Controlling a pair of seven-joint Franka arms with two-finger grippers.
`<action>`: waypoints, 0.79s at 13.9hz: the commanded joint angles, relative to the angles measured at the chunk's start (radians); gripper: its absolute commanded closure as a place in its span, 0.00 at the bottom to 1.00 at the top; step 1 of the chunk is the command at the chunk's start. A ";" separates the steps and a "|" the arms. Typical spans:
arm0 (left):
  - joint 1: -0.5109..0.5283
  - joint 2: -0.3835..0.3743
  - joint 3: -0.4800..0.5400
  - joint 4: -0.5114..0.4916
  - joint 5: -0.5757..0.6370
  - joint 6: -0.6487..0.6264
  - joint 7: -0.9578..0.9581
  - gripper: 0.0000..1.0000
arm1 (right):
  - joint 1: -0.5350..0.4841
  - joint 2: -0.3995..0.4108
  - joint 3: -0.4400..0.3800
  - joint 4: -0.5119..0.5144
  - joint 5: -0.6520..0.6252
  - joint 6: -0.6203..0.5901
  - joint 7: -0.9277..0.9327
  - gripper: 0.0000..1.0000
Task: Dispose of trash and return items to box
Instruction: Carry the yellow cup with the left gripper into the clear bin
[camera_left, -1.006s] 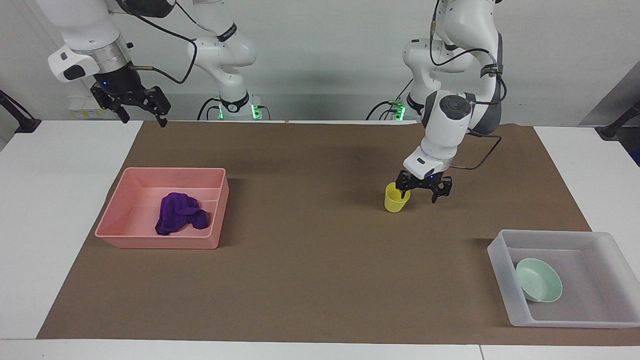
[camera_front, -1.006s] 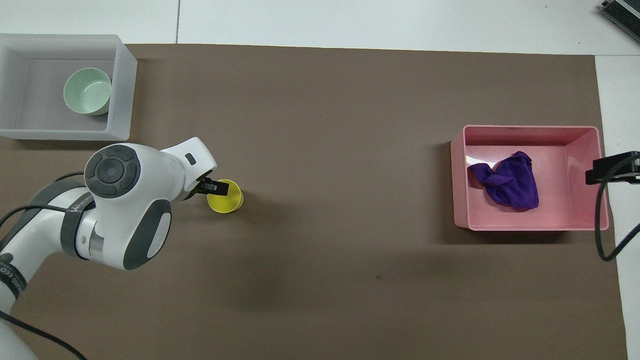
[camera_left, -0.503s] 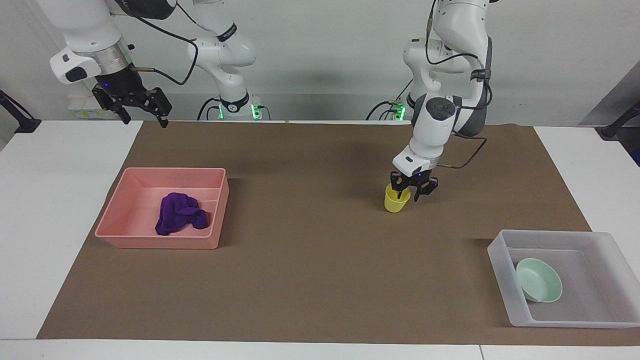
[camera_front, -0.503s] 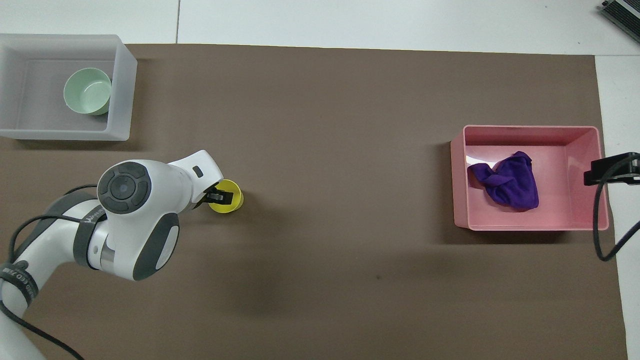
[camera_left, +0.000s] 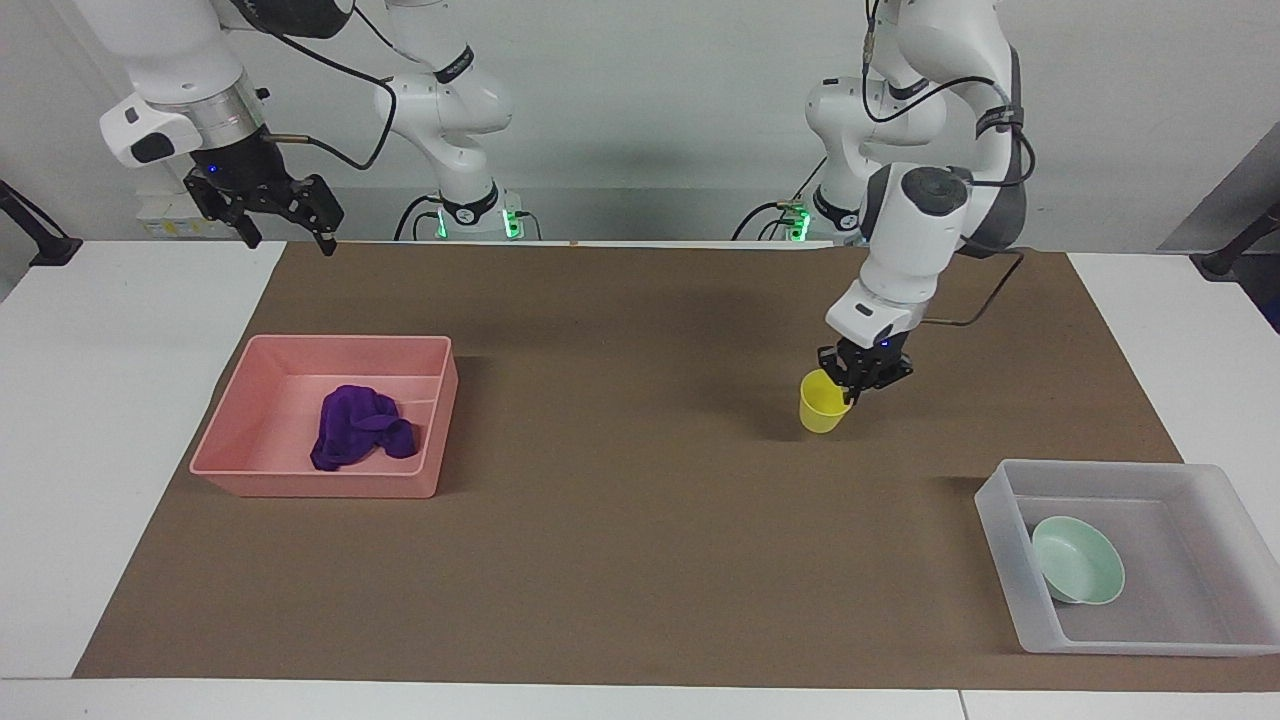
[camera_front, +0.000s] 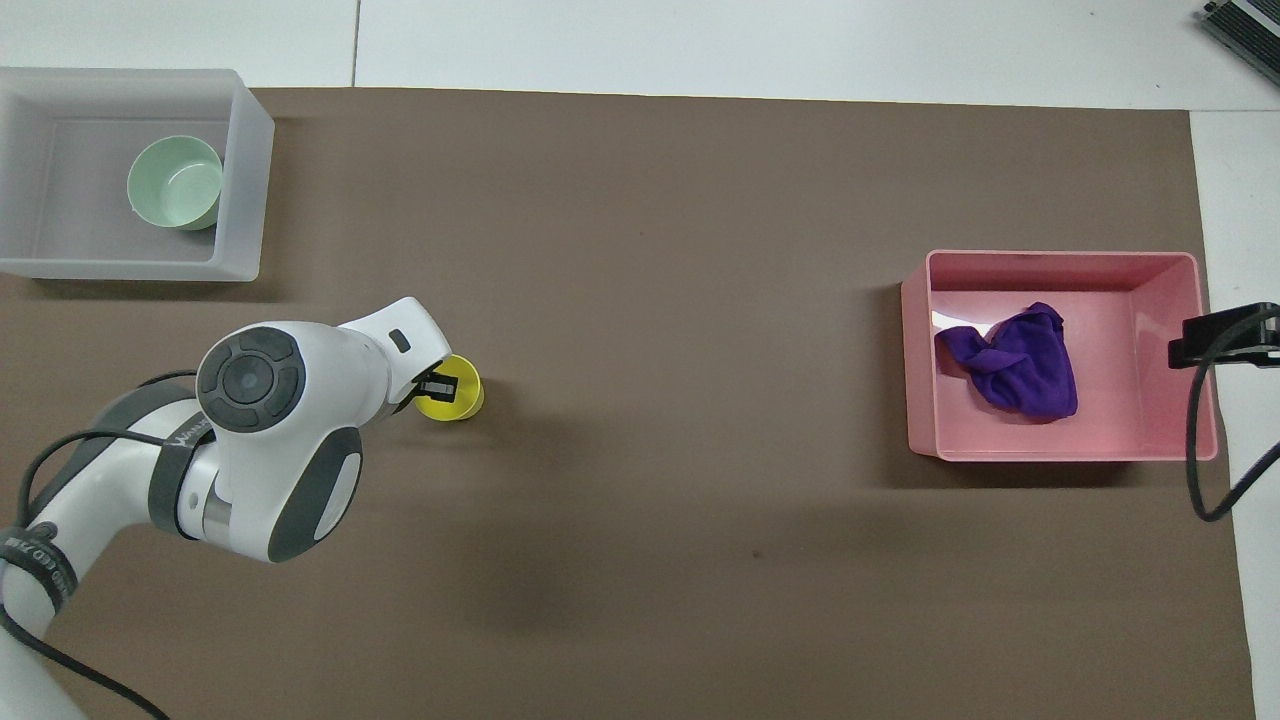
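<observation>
In the facing view we find the left claw (camera_left: 856, 388) clenched on the rim of the yellow cup (camera_left: 823, 402), one finger inside the cup and one outside. The cup hangs tilted just above the brown mat (camera_left: 620, 560), its shadow on the mat at about nine o'clock from it. At four o'clock from the cup, well apart, the translucent box (camera_left: 1003, 548) sits at the left arm's end of the table (camera_left: 100, 400), and the mint-green bowl (camera_left: 1077, 560) lies inside it, tipped against the box wall. The pink tray (camera_left: 225, 440) rests at the right arm's end of the mat with the purple cloth (camera_left: 360, 428) in it. The right claw (camera_left: 285, 235) waits high over the table edge at eleven o'clock from the pink tray, its fingers spread and holding nothing.

In the overhead view we see the left claw (camera_front: 436, 387) gripping the cup (camera_front: 455, 392) at the cup's nine o'clock rim. The box (camera_front: 252, 180) lies at ten o'clock from the cup, with the bowl (camera_front: 175, 183) inside near the wall that faces the mat's middle. The pink tray (camera_front: 1190, 400) sits at three o'clock from the cup, well apart, with the cloth (camera_front: 1020, 360) on its floor. Only a dark edge of the right claw (camera_front: 1225, 335) shows, over the pink tray's rim, and here we cannot tell how its fingers stand.
</observation>
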 joint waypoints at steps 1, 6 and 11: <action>0.110 0.057 -0.004 0.158 0.008 -0.082 0.081 1.00 | -0.003 -0.031 0.006 -0.034 0.008 0.014 0.006 0.00; 0.311 0.115 -0.004 0.250 0.002 -0.053 0.259 1.00 | -0.003 -0.031 0.006 -0.036 0.008 0.014 0.006 0.00; 0.420 0.166 -0.005 0.272 -0.064 0.021 0.364 1.00 | -0.003 -0.031 0.006 -0.036 0.008 0.014 0.006 0.00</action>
